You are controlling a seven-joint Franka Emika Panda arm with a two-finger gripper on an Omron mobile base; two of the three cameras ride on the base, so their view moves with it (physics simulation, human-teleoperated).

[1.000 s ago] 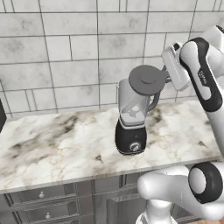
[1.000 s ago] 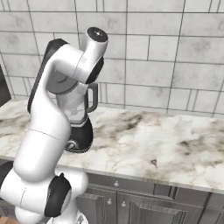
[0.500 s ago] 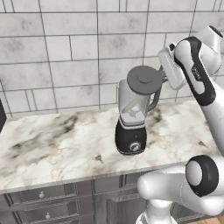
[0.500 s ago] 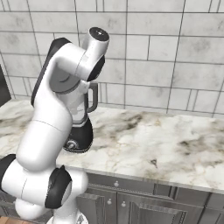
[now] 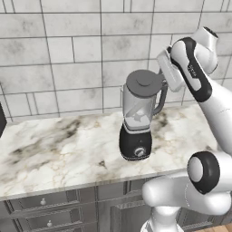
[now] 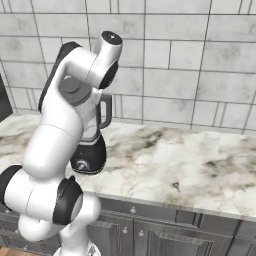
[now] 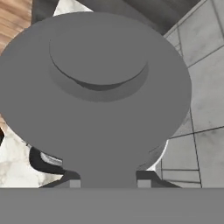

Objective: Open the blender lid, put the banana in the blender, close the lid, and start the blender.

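The blender [image 5: 135,136] stands on the marble counter, a black base with a silver knob under a clear jar; it also shows behind my arm [image 6: 90,157]. The blender lid [image 5: 144,83], a dark grey disc, hangs tilted just above the jar's mouth. My gripper [image 5: 159,84] is shut on the lid's edge tab from the right. In the hand view the lid [image 7: 96,87] is close up, with its tab pinched between my fingertips [image 7: 107,181]. The banana is out of view.
The marble counter [image 5: 54,145] runs left and right of the blender, backed by a grey tiled wall [image 5: 68,59]. Grey drawers and cabinet doors [image 6: 165,230] sit below its front edge. My own arm [image 6: 65,130] blocks most of the jar in the right base view.
My hand has drifted a little to the left with the lid still in its grip. The blender has stayed put.
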